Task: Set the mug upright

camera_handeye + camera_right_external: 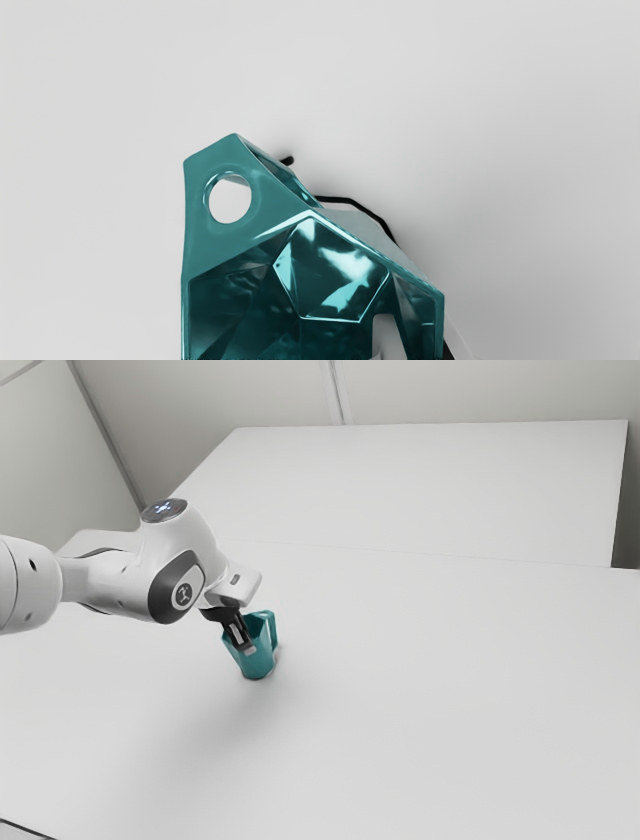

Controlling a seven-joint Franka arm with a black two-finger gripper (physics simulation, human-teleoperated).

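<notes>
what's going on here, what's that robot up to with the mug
A white robot arm has its black two-finger gripper at the mouth of a glossy teal, faceted mug, reaching partly inside, over a plain pale table. The job is to set the mug upright. Right now its opening faces upward and its base points down, so it looks roughly upright, but I can't tell whether it sits flat on the table.
</notes>
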